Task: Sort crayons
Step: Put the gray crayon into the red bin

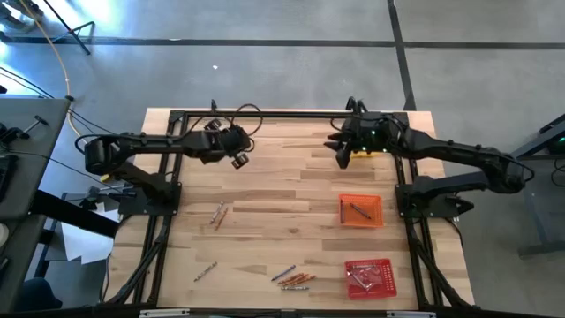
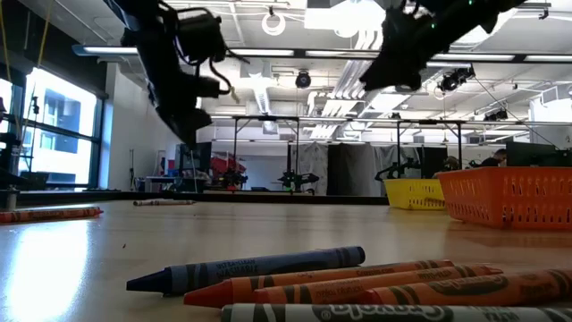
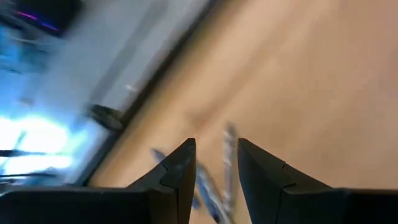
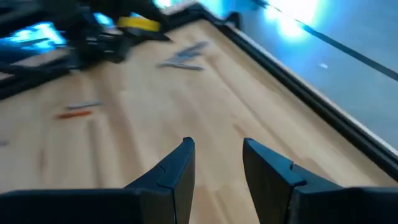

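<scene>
Crayons lie flat on the wooden table: a pair [image 1: 219, 214] left of centre, a single one [image 1: 205, 272] near the front, and a blue-and-orange cluster [image 1: 296, 279] [image 2: 295, 277] at the front middle. More crayons lie in the orange tray [image 1: 361, 210] and the red tray [image 1: 369, 276]. My left gripper [image 1: 238, 161] [image 3: 216, 146] hangs open above the far left of the table, other blue and grey crayons blurred beyond its fingers. My right gripper [image 1: 342, 159] [image 4: 217, 144] hangs open above the far right, with nothing between its fingers.
A yellow tray [image 2: 413, 192] stands at the far right, mostly under my right arm in the high view. Black frame rails [image 1: 177, 177] run along the table's left, right and far edges. Bare wood [image 1: 282, 190] lies between the two grippers.
</scene>
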`<action>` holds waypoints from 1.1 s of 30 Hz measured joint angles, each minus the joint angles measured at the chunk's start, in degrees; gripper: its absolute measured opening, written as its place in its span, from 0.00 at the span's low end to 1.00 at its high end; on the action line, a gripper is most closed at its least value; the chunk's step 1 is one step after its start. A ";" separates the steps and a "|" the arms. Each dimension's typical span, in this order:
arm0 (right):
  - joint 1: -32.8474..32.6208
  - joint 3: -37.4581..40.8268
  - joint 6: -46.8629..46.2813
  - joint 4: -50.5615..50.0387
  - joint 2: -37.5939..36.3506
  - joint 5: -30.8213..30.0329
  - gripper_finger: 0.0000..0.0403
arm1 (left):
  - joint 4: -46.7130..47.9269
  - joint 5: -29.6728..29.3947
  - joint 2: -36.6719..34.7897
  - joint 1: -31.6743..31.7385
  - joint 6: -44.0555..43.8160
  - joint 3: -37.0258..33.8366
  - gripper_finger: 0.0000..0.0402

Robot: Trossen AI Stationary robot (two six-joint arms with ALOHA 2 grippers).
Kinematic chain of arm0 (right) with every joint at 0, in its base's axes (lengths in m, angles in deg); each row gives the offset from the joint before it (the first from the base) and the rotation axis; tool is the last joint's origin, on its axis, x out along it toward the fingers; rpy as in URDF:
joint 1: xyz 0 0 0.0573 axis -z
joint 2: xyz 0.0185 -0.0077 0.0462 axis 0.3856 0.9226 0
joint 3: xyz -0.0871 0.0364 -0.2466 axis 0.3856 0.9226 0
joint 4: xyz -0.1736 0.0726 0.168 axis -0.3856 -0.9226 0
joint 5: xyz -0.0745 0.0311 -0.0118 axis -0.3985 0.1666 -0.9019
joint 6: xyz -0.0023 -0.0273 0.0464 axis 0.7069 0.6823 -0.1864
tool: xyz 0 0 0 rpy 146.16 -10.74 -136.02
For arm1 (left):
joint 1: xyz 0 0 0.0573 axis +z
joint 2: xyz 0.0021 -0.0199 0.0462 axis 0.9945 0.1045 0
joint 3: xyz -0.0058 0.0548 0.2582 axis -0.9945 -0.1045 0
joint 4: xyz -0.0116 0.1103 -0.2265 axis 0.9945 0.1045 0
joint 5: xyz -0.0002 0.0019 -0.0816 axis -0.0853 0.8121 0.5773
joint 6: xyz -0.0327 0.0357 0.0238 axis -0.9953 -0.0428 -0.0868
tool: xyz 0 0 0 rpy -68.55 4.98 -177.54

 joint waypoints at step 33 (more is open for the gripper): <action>-12.45 -2.13 -7.29 -0.17 0.02 -6.87 0.32 | -5.58 26.67 12.44 20.82 16.40 0.00 0.26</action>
